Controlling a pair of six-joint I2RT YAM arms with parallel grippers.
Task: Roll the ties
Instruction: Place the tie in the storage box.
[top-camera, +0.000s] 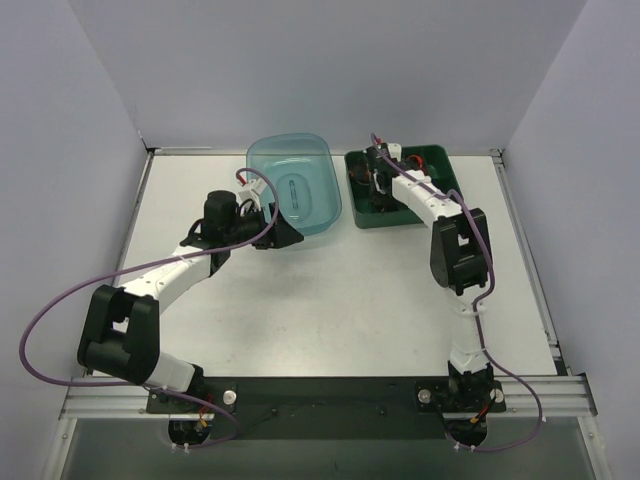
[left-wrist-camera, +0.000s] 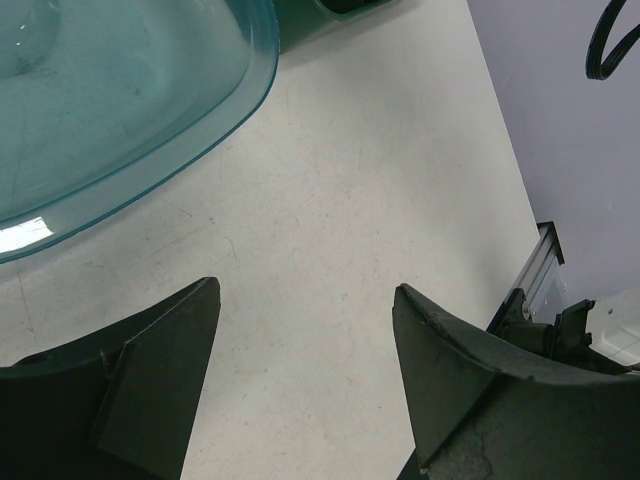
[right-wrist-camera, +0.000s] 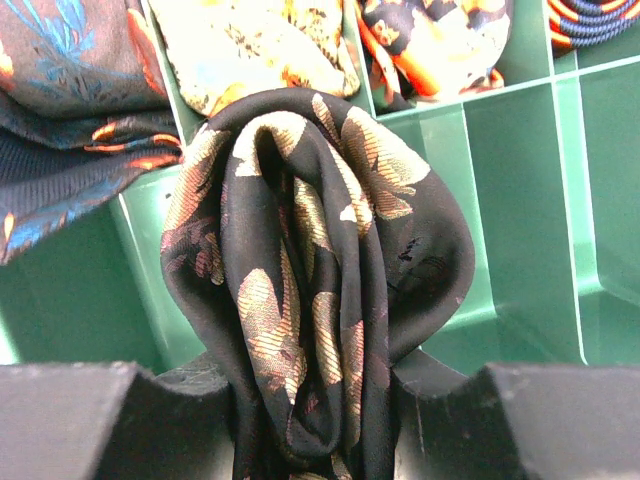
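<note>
The left arm reaches across the white desk (top-camera: 330, 300) toward its middle. The left claw (left-wrist-camera: 305, 292) stands wide, with only bare desk showing between its two dark fingers (left-wrist-camera: 160, 370). At about 11 o'clock from that claw in the wrist view lies the curved rim of a clear blue tub (top-camera: 320, 205), close by but not touched.

In the top view a green tray (top-camera: 435, 160) with compartments sits at 3 o'clock from the tub, the two just beside each other near the far edge of the desk. The right arm stretches up over this tray.

The right claw (right-wrist-camera: 315, 405) is narrowed on a rolled black tie (right-wrist-camera: 310, 270) with a gold-tan floral pattern, which bulges up between the fingers as a loose coil. It hangs over the tray's dividers; whether it touches the floor of a compartment cannot be told.

Behind it, other ties fill the far compartments: a dark tie with blue and orange (right-wrist-camera: 60, 60) at 10 o'clock, a beige tie (right-wrist-camera: 250, 45) at 12 o'clock, an orange and cream tie (right-wrist-camera: 430, 35) at 1 o'clock, and a blue and orange striped tie (right-wrist-camera: 595, 20) at 2 o'clock.
</note>
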